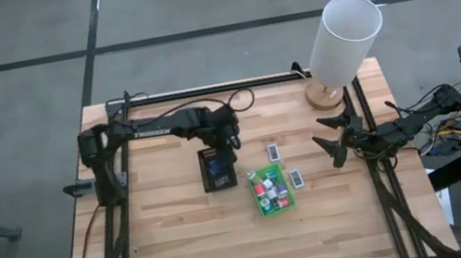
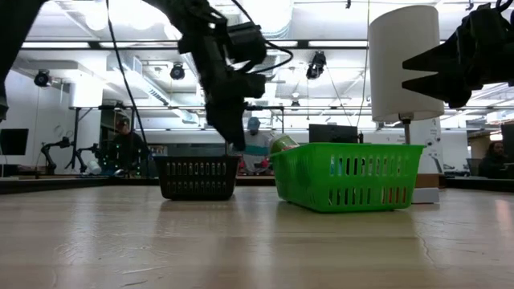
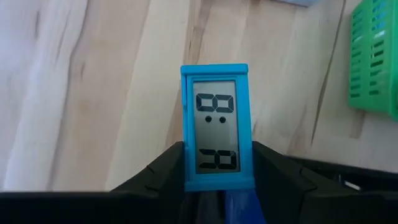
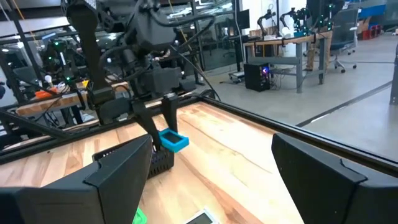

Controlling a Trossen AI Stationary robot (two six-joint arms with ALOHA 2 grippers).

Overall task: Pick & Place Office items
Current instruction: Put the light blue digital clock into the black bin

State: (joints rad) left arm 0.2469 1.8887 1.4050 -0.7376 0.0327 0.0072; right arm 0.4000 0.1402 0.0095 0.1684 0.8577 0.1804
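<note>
Holding blue clock [image 3: 217, 127] in my left gripper [image 3: 217, 180], clamped on its side edges above the black tray [image 1: 217, 171], 9 o'clock of green tray [image 1: 275, 208] | judged light, rigid, slick plastic; spare the display | right gripper [image 1: 334, 142] idle, spread, 3 o'clock.

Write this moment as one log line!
left claw: shut on blue clock | above black tray | right claw: open, waiting

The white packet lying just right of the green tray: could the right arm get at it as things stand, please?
Probably yes. The right gripper hangs open at the table's right edge, and bare wood lies between it and the white packet. The green tray sits beyond the packet, not in the way.
</note>
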